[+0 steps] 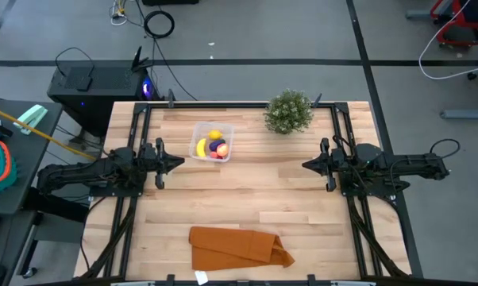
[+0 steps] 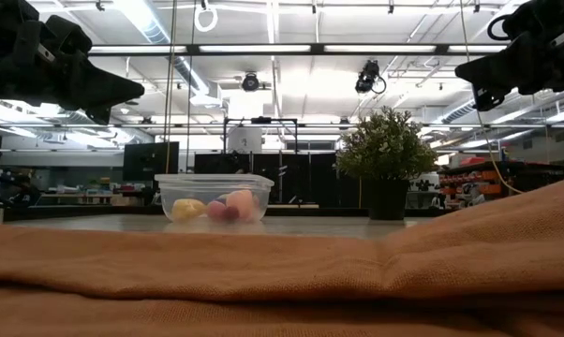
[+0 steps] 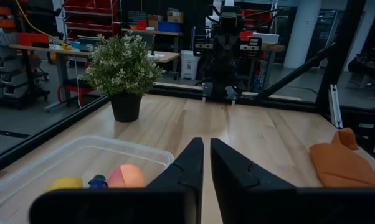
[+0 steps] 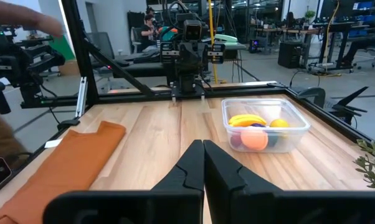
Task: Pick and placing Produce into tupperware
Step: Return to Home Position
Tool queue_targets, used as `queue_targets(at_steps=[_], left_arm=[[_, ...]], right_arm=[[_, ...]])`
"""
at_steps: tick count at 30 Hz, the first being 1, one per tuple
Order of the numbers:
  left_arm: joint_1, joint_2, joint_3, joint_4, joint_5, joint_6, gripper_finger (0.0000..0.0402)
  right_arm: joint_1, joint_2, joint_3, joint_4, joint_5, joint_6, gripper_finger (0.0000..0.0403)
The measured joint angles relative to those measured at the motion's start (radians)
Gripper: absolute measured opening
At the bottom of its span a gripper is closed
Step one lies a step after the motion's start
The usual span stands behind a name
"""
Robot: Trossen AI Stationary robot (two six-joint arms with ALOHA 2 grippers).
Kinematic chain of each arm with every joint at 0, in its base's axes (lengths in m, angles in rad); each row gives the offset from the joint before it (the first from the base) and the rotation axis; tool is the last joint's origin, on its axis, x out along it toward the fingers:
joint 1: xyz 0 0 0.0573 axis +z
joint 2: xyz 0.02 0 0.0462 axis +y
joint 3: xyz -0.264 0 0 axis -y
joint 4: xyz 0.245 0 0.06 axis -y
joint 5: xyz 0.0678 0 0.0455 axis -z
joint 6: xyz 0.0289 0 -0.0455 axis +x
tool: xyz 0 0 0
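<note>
The clear tupperware stands on the far-left part of the wooden table, resting on its base. Inside lie a yellow banana, a yellow lemon, a dark purple piece and a red-peach round fruit. My left gripper is shut and hovers just near-left of the container, touching nothing. My right gripper is also shut and hovers at the right, facing the left one across bare wood. The right wrist view shows the tupperware farther off with the fruits in it.
A green bushy potted plant stands at the far edge, right of the container. An orange-brown folded cloth lies near the near edge. Bare wood lies between the two grippers. A person's blurred hand shows beyond the table.
</note>
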Motion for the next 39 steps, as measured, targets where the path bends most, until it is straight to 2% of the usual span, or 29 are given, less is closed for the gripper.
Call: queue_targets(at_steps=[17,29,39], left_arm=[[0.0,0.0,0.0,0.0,0.0,0.0,0.0025],[0.0,0.0,0.0,0.0,0.0,0.0,0.0039],[0.0,0.0,0.0,0.0,0.0,0.0,0.0026]], right_arm=[[0.0,0.0,0.0,0.0,0.0,0.0,0.0007],[0.0,0.0,0.0,0.0,0.0,0.0,0.0007],[0.0,0.0,0.0,0.0,0.0,0.0,0.0007]])
